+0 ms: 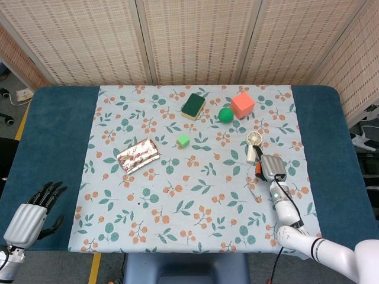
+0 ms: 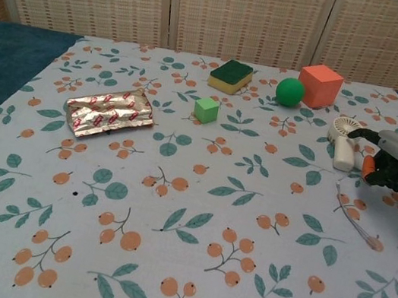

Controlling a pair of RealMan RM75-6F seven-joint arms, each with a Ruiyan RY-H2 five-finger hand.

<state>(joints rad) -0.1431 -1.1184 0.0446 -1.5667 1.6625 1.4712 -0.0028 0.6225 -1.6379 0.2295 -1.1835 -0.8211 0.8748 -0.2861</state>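
Fan [image 2: 344,141] lies at frame right, just beside our right hand [image 2: 390,161], whose curled fingers hold nothing; our left hand [image 1: 29,214] idles open, lower left.

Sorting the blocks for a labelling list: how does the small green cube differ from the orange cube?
The green cube is clearly smaller than the orange cube. The green cube sits alone near the cloth's middle, while the orange cube stands at the far side beside the green ball. The green cube is lime; the orange cube is salmon-orange. Both are plain-faced cubes resting flat on the floral tablecloth, untouched by either robot hand.
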